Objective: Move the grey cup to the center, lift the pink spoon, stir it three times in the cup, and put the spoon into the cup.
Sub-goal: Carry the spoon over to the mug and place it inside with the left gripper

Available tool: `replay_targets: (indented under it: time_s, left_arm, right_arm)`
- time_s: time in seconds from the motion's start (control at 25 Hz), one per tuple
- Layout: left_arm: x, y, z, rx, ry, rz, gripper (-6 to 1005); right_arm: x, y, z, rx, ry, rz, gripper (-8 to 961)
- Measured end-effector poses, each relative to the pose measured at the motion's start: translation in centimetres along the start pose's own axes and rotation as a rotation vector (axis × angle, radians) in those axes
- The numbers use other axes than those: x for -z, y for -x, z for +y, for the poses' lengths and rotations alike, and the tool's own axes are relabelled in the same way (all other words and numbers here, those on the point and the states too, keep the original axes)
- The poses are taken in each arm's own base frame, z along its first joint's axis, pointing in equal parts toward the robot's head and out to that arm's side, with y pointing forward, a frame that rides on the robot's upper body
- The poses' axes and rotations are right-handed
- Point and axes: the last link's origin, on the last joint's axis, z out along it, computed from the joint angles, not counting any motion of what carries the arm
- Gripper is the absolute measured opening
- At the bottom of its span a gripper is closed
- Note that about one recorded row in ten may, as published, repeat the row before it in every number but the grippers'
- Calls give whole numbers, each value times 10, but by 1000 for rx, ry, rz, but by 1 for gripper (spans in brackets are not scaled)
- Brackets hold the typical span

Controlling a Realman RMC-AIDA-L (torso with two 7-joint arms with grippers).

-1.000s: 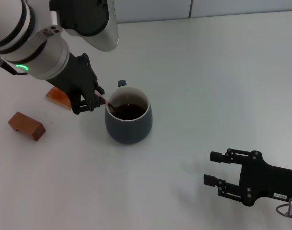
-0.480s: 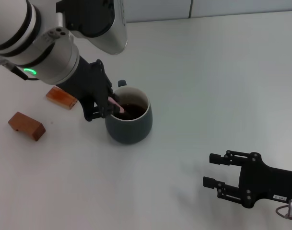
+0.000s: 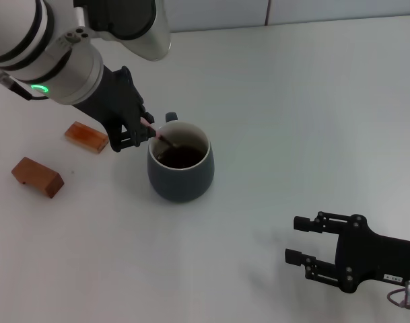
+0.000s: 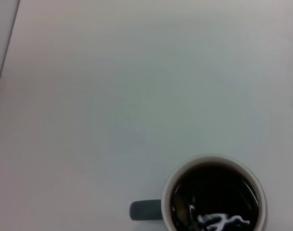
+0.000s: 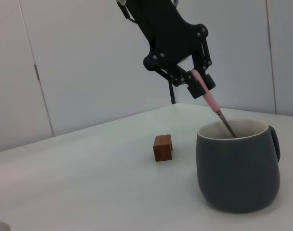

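The grey cup [image 3: 181, 168], a rounded, matte slate mug with a white inside and a small loop handle, stands on the white table [image 3: 292, 121] and holds dark brown liquid. The pink spoon [image 3: 157, 135] slants into it, its thin metal neck dipping below the rim. The left gripper [image 3: 139, 132] has its jaws closed on the spoon's pale pink handle, just beside the cup. Two brown wooden blocks [image 3: 36, 176] lie near. The right gripper [image 3: 307, 245] rests apart, jaws spread.
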Motion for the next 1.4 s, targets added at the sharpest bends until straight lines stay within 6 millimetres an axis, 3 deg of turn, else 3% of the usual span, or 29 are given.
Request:
replay_targets:
  time_s: [1.12, 1.2, 1.28, 1.4]
  left_arm:
    - [-4, 0, 8, 19, 67, 22, 193]
    - [9, -5, 8, 18, 69, 118, 404]
    - [16, -7, 8, 20, 70, 173, 474]
    - [46, -9, 4, 58, 65, 441, 578]
  right_arm:
    - [-1, 1, -1, -6, 4, 0, 602]
    - [-2, 2, -2, -5, 5, 0, 602]
    - [-2, 2, -2, -4, 5, 0, 603]
    - [-2, 2, -2, -2, 4, 2, 603]
